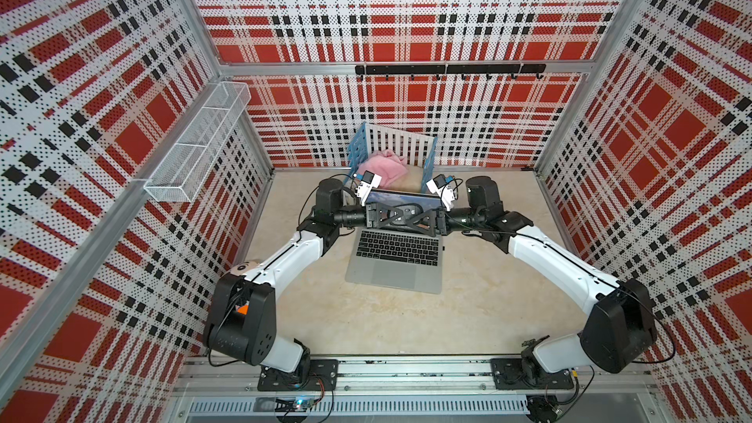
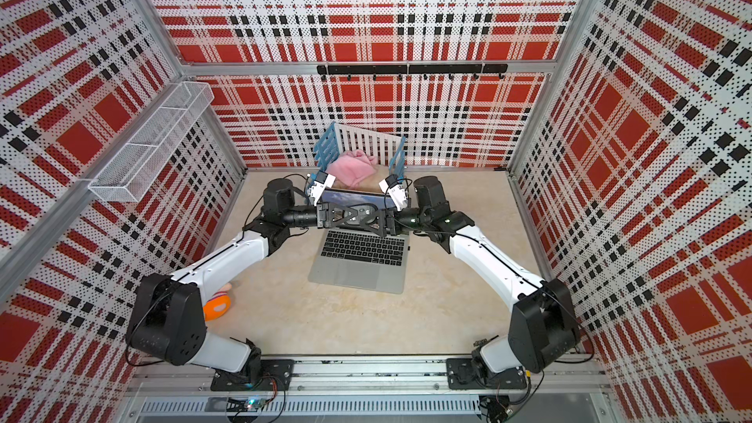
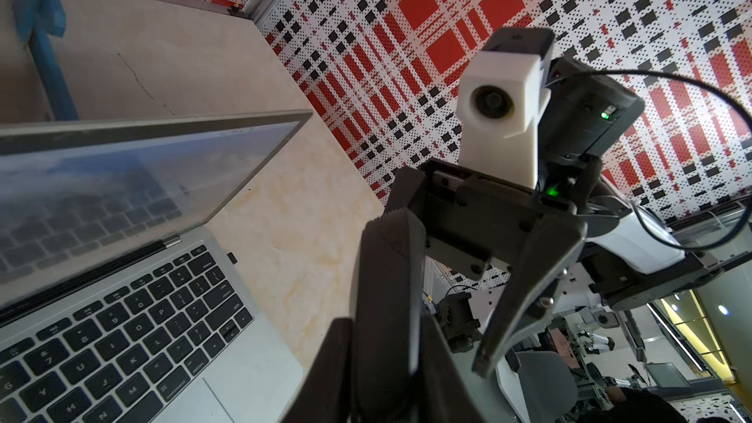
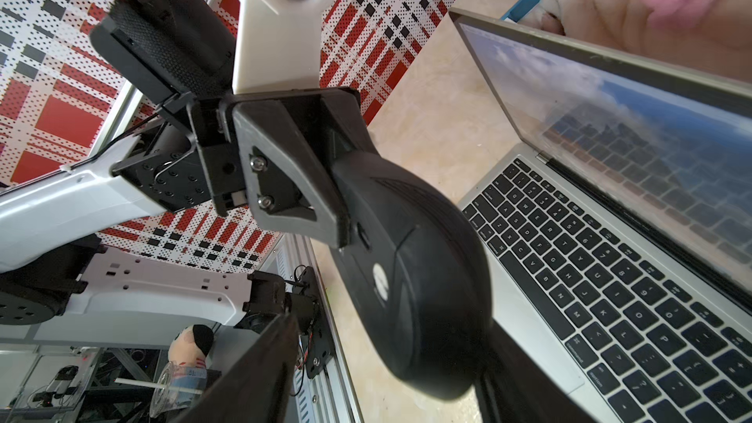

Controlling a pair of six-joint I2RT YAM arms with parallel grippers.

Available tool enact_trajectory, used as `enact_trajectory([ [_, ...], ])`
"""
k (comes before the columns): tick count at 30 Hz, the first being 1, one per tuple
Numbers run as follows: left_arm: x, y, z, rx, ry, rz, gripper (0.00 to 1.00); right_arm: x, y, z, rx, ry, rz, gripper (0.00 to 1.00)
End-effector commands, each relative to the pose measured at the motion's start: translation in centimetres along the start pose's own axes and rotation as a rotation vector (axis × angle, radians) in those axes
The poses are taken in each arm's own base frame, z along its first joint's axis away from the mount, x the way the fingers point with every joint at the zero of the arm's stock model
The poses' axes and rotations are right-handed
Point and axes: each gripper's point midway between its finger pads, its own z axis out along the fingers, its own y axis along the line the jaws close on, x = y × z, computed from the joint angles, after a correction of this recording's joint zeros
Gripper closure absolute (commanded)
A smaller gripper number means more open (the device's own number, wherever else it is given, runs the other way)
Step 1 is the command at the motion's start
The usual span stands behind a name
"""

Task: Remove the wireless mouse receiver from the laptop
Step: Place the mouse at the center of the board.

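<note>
Both hands meet above the open laptop (image 1: 394,256), only the left clasping the black mouse (image 4: 411,286); receiver (image 3: 232,257) remains plugged in.

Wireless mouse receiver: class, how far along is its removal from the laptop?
Done: nothing visible; the wireless mouse receiver sits plugged into the side of the laptop. In hand: the left end effector grips the black mouse above the keyboard, the right end effector facing it. Left: grasp the receiver, pull it out.

Even, bright overhead light; soft shadows under the arms. Both top views bow walls at edges. Laptop (image 3: 122,181) screen shows pale glare, key reflections. Near black mouse (image 4: 411,290) slightly blurred.
</note>
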Motion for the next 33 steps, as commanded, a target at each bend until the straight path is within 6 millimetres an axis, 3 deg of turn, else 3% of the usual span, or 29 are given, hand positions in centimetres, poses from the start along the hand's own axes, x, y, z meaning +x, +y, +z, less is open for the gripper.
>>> enact_trajectory([
  [1, 0.8, 1.1, -0.2, -0.046, 0.026, -0.007, 1.0, -0.4, 1.3, 0.1, -0.06, -0.015, -0.026, 0.28],
  [21, 1.3, -1.7, 0.5, 0.056, 0.037, 0.014, 1.0, -0.9, 1.0, 0.9, -0.074, -0.03, -0.015, 0.45],
  [33, 1.1, -1.9, 0.3, 0.06, 0.031, 0.012, 1.0, -0.6, 0.6, 0.9, -0.059, -0.02, -0.016, 0.52],
])
